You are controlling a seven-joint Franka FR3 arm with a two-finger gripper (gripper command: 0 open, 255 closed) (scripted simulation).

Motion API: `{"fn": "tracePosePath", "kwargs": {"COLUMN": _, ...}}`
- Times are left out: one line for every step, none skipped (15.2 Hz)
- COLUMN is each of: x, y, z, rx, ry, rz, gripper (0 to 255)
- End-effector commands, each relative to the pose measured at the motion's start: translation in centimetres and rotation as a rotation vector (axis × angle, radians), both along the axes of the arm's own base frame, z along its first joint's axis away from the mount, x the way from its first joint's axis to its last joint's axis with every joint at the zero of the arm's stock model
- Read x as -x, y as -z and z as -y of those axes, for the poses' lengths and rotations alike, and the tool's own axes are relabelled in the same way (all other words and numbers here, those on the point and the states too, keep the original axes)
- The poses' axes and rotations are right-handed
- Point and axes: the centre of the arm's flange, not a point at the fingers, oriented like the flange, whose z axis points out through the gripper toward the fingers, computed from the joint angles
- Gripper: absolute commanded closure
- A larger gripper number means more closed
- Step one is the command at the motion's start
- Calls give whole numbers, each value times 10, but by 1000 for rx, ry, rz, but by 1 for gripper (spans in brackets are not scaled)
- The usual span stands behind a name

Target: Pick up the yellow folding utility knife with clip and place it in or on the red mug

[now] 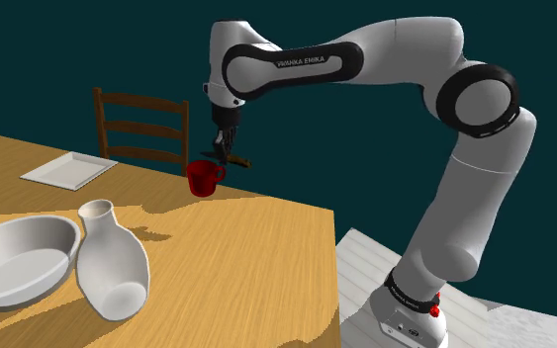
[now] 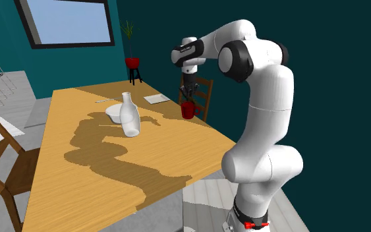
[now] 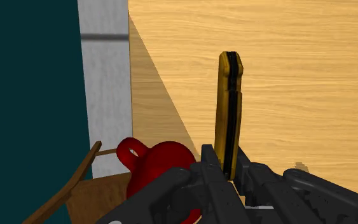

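Light lay uneven but fairly bright over the pale wooden tabletop (image 1: 256,277), while the dark teal wall (image 1: 365,158) looked flat and dim. In the second exterior view a broad, ragged-edged shadow ran over the wood from the white round-bellied vase (image 2: 130,117) towards the near edge. A dark-framed window (image 2: 72,23) glowed pale at that view's upper left. In the shoulder view the vase threw a short, soft shadow beside itself, and the far part of the table was duller. The white robot arm (image 2: 269,92) was smoothly shaded, greyer underneath. In the wrist view a straight diagonal shadow edge crossed the wood. The glossy red mug (image 3: 161,162) sat in the shade, and the yellow-and-black folding knife (image 3: 228,108) was fully lit.
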Motion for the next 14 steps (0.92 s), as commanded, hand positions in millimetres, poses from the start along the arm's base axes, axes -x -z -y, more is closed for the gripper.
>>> {"fn": "tracePosePath", "kwargs": {"x": -27, "y": 1, "z": 4, "rx": 1, "ry": 0, "rz": 0, "gripper": 255}}
{"fn": "tracePosePath", "kwargs": {"x": -39, "y": 1, "z": 6, "rx": 1, "ry": 0, "rz": 0, "gripper": 255}}
{"fn": "tracePosePath", "kwargs": {"x": -52, "y": 1, "z": 9, "rx": 1, "ry": 0, "rz": 0, "gripper": 255}}
{"fn": "tracePosePath", "kwargs": {"x": -65, "y": 1, "z": 12, "rx": 1, "ry": 0, "rz": 0, "gripper": 255}}
{"fn": "tracePosePath", "kwargs": {"x": -78, "y": 1, "z": 15, "rx": 1, "ry": 0, "rz": 0, "gripper": 255}}
{"fn": "tracePosePath", "kwargs": {"x": -92, "y": 1, "z": 17, "rx": 1, "ry": 0, "rz": 0, "gripper": 255}}
{"fn": "tracePosePath", "kwargs": {"x": -92, "y": 7, "z": 17, "rx": 1, "ry": 0, "rz": 0, "gripper": 255}}
{"fn": "tracePosePath", "kwargs": {"x": -92, "y": 12, "z": 17, "rx": 1, "ry": 0, "rz": 0, "gripper": 255}}
{"fn": "tracePosePath", "kwargs": {"x": -92, "y": 17, "z": 17, "rx": 1, "ry": 0, "rz": 0, "gripper": 255}}
{"fn": "tracePosePath", "kwargs": {"x": -92, "y": 22, "z": 17, "rx": 1, "ry": 0, "rz": 0, "gripper": 255}}
{"fn": "tracePosePath", "kwargs": {"x": -92, "y": 28, "z": 17, "rx": 1, "ry": 0, "rz": 0, "gripper": 255}}
{"fn": "tracePosePath", "kwargs": {"x": -92, "y": 33, "z": 17, "rx": 1, "ry": 0, "rz": 0, "gripper": 255}}
{"fn": "tracePosePath", "kwargs": {"x": -92, "y": 38, "z": 17, "rx": 1, "ry": 0, "rz": 0, "gripper": 255}}
{"fn": "tracePosePath", "kwargs": {"x": -92, "y": 44, "z": 17, "rx": 1, "ry": 0, "rz": 0, "gripper": 255}}
